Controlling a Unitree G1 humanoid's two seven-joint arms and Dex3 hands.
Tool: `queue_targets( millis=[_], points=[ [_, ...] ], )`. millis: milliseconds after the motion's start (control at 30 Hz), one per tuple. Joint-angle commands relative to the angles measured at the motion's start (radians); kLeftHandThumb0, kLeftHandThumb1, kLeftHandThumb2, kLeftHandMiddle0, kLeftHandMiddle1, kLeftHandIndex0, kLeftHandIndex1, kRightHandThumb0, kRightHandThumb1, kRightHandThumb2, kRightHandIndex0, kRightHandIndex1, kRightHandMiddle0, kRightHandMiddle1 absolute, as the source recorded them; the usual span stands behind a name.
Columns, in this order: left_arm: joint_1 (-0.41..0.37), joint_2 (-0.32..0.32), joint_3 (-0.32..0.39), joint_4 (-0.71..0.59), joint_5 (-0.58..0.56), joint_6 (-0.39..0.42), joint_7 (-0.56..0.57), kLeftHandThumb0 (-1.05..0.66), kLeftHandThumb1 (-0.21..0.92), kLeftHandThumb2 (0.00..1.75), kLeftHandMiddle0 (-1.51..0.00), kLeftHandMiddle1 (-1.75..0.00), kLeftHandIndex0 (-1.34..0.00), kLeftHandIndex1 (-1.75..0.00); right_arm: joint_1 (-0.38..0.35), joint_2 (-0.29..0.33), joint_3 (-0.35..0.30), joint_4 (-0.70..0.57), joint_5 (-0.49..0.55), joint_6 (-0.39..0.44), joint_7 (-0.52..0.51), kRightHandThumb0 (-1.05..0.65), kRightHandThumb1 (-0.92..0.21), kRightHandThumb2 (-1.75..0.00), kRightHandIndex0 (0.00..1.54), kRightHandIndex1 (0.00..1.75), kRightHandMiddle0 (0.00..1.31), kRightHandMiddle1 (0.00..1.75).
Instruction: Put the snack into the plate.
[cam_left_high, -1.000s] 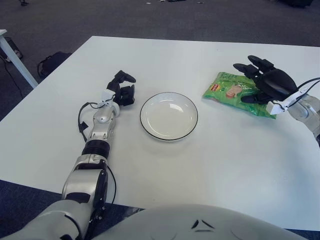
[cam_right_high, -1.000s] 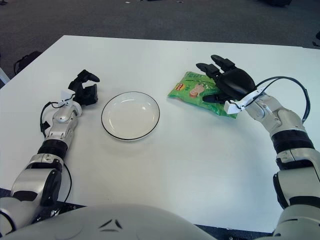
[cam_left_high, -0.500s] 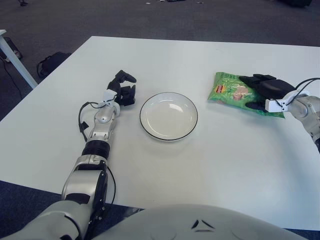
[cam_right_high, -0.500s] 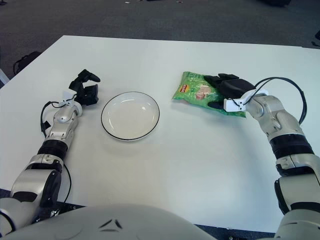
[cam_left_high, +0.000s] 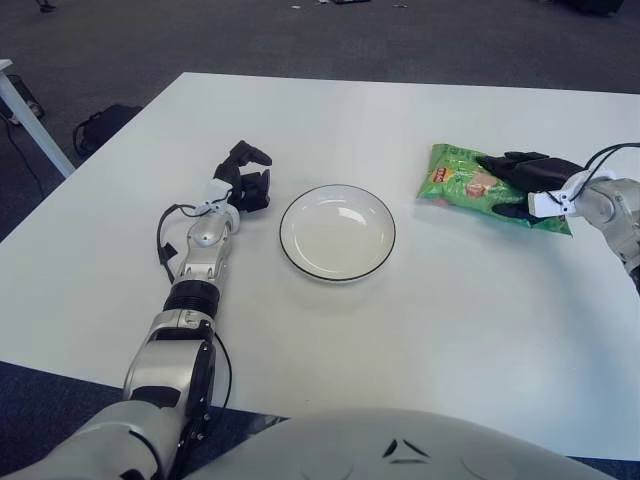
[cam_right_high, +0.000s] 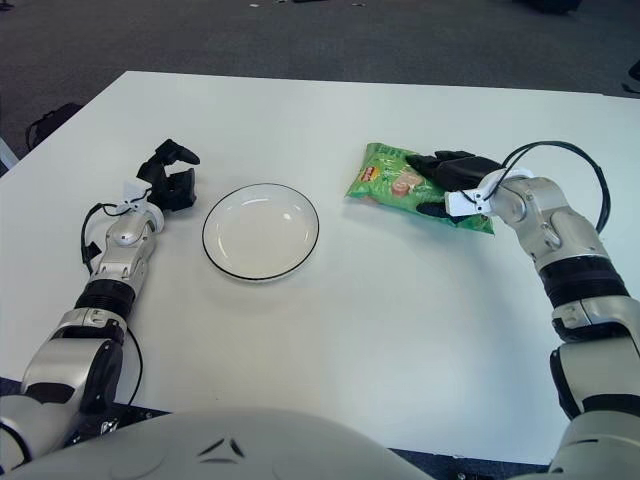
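Contact looks made: the right hand (cam_right_high: 452, 180), raised and spread above the snack (cam_right_high: 400, 186) a second ago, now lies low across the green bag's right half, fingers over its top and thumb at the near edge, apparently closing on it. The snack rests on the white bench (cam_right_high: 400, 320), shifted slightly, well right of the empty plate (cam_right_high: 261, 231). Lifting and carrying left remain. The left hand (cam_right_high: 170, 178) sits parked beside the plate, fingers loosely curled, holding nothing.

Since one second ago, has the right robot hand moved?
Yes. The right robot hand came down onto the snack bag and now grips it, with the plate unmoved to its left.
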Motion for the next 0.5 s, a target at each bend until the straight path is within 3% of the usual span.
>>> queue_targets(
  millis=[0,167,367,467],
  points=[
    [0.074,-0.024,-0.011,0.050,0.016,0.004,0.015,-0.41,0.57,0.99,-1.14,-1.75,-0.41,-1.75,0.017,0.031,0.065,0.032,-0.052,0.056,0.080,-1.05,-0.92,-0.97,0.00,0.00,0.00,0.00],
    [0.074,-0.026,-0.013,0.049,0.022,0.001,0.024,-0.41,0.57,1.00,-1.16,-1.75,-0.42,-1.75,0.013,0.097,0.120,0.130,-0.131,0.148,-0.024,-1.05,-0.92,-1.02,0.00,0.00,0.00,0.00],
    [0.075,-0.027,-0.016,0.048,0.032,-0.001,0.035,-0.41,0.57,0.99,-1.17,-1.75,-0.41,-1.75,0.000,0.150,0.132,0.236,-0.161,0.231,-0.182,-0.99,-0.92,-1.07,0.00,0.00,0.01,0.01],
    [0.076,-0.028,-0.019,0.044,0.037,-0.001,0.040,-0.40,0.57,0.99,-1.17,-1.75,-0.41,-1.75,0.024,0.158,0.101,0.209,-0.148,0.253,-0.290,-0.91,-0.92,-1.05,0.00,0.00,0.00,0.18]
  ],
)
